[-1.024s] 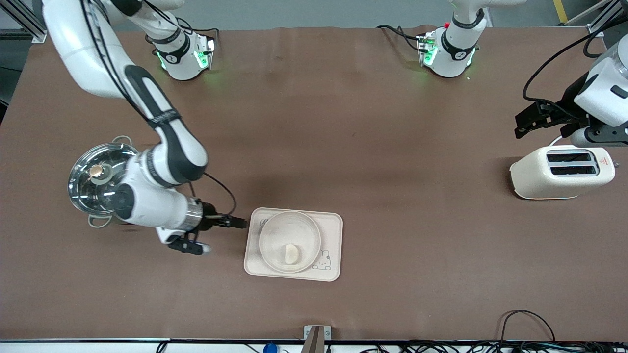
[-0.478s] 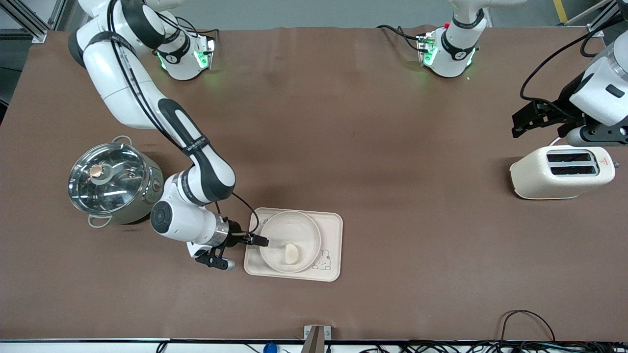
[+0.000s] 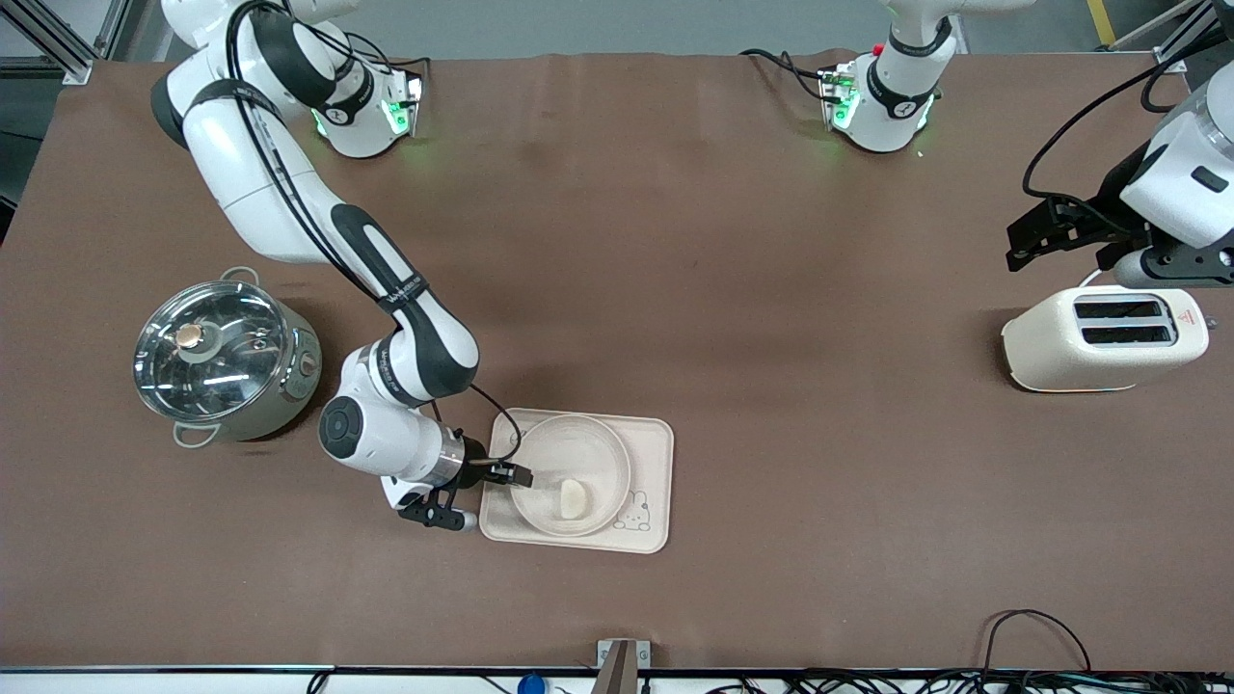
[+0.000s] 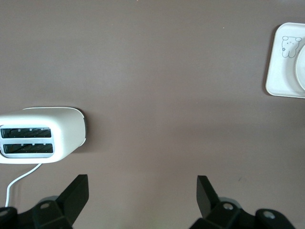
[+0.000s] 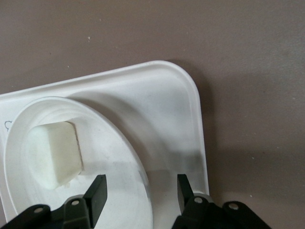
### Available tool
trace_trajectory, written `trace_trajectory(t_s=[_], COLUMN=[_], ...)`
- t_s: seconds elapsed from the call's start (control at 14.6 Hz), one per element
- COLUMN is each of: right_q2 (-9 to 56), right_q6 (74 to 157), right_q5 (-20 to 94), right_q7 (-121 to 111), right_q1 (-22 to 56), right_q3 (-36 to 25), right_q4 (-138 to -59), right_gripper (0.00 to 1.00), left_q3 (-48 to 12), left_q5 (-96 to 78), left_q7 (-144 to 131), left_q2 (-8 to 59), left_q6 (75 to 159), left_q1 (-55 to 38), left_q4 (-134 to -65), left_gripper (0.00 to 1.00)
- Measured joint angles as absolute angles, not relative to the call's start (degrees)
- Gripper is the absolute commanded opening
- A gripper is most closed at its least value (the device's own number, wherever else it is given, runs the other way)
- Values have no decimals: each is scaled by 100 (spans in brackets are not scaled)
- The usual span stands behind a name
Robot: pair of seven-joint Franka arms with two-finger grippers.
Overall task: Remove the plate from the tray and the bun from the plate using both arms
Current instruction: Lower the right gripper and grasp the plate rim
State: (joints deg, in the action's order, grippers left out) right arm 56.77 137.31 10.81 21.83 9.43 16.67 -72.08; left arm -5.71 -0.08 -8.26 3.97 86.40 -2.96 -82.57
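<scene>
The round cream plate (image 3: 571,446) lies on the rectangular rabbit tray (image 3: 657,453). The small pale bun (image 3: 574,498) rests in the plate, on its side nearer the front camera. My right gripper (image 3: 518,473) is open at the plate's rim toward the right arm's end of the table. In the right wrist view the right gripper (image 5: 141,190) straddles the plate's rim (image 5: 125,136), one finger over the plate, one over the tray (image 5: 178,107), with the bun (image 5: 55,155) close by. My left gripper (image 3: 1024,239) is open, waiting above the table beside the toaster; it also shows in the left wrist view (image 4: 143,191).
A steel pot with a glass lid (image 3: 224,359) stands near the right arm's end, beside the right arm's wrist. A cream toaster (image 3: 1104,337) stands at the left arm's end and shows in the left wrist view (image 4: 42,135). Cables run along the table's front edge.
My right arm has swung from beside the pot toward the tray, and its gripper now reaches the plate's rim. The left arm has barely shifted. Plate and bun have not moved.
</scene>
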Motion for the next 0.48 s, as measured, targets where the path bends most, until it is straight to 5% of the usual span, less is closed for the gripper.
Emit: trace_trajectory(t_s=[0.14, 0.27, 0.48], right_q2=[5684, 5730, 5865], right_q6=[13745, 13951, 14281], right_q5=[1051, 930, 815], right_q7=[2179, 2129, 2065], right_q1=[974, 1003, 1088], right_q3=[1667, 1667, 1678], right_q4=[-7196, -7196, -7193], right_gripper=[37, 5, 0], left_q3=[-571, -570, -568], left_q5=[-8, -8, -3], left_q7=[-827, -827, -827], left_q2=[398, 398, 398], left_q6=[8640, 8640, 8640], left_q1=[-293, -277, -259], left_q4=[-8257, -8257, -8256], left_gripper=[100, 100, 100])
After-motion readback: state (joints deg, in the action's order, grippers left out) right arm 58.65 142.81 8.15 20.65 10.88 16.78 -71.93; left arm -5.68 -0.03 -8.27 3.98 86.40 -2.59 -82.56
